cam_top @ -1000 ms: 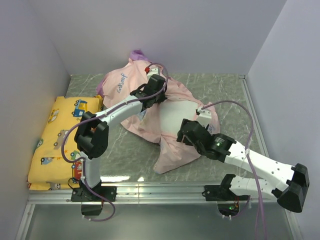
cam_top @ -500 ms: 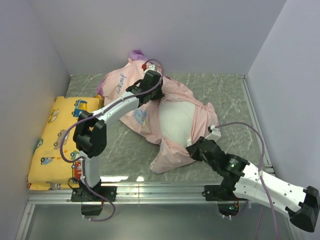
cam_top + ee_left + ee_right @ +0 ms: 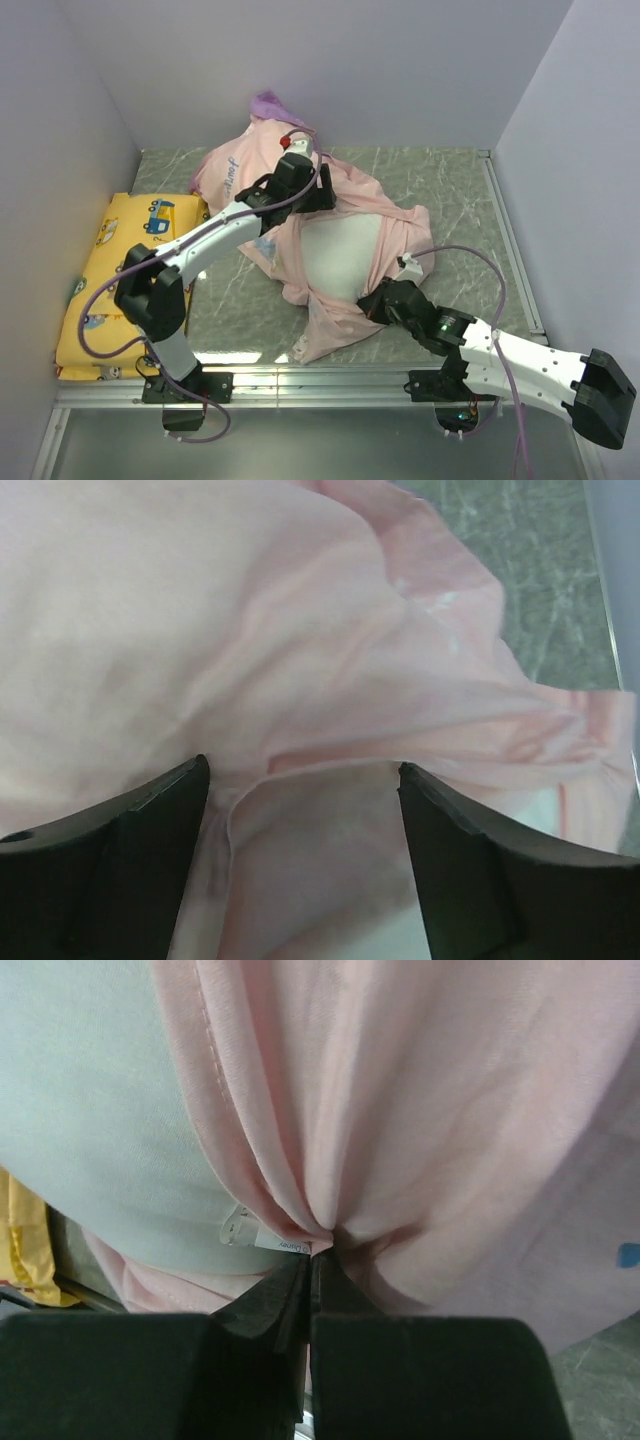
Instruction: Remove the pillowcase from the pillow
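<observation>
**Right claw clamped on pillowcase; left claw open above it**

Right gripper (image 3: 313, 1255): the jaws are pressed together on a gathered fold of the pillowcase (image 3: 430, 1110). Pale pink cloth fans out in creases from the pinch point. Ahead of the fingertips and to their left, the pillow (image 3: 90, 1110) shows bare white. A small white label (image 3: 240, 1228) sits at the hem just beside the pinch. Whether it belongs to the cover or the pillow, cannot tell.

Left gripper (image 3: 302, 772): the jaws are spread wide with nothing clamped. Pink fabric lies directly beneath and ahead of both fingers (image 3: 120, 860), and a hem runs across the gap. Whether they touch the cloth, cannot tell.

Top view: the pillow lies between the two claws with its white middle exposed. The pillowcase is bunched around it, under the left claw on the far side and at the right claw on the near side. A yellow cushion (image 3: 120, 270) lies on the table (image 3: 450, 180) to the left of the left claw.
</observation>
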You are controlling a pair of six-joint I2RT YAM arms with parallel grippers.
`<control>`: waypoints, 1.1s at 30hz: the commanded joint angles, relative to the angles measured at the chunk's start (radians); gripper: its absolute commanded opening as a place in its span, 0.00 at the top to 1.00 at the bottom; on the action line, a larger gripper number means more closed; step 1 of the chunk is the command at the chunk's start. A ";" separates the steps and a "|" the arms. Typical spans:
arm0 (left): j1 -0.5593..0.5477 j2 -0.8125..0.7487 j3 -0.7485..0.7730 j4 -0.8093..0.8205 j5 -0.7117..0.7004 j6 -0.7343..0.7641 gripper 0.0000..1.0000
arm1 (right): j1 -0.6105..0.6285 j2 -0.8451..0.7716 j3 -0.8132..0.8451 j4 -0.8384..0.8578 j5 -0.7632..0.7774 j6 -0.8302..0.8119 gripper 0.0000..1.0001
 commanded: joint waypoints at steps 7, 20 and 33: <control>-0.040 -0.176 -0.021 -0.073 -0.030 0.062 0.08 | 0.002 -0.021 0.091 -0.047 0.036 -0.041 1.00; -0.239 -0.345 -0.010 -0.244 -0.272 0.093 0.02 | 0.004 -0.038 0.102 -0.064 0.035 -0.036 1.00; -0.511 -0.312 -0.260 -0.183 -0.452 -0.220 0.01 | 0.002 -0.122 0.094 -0.113 0.052 -0.035 1.00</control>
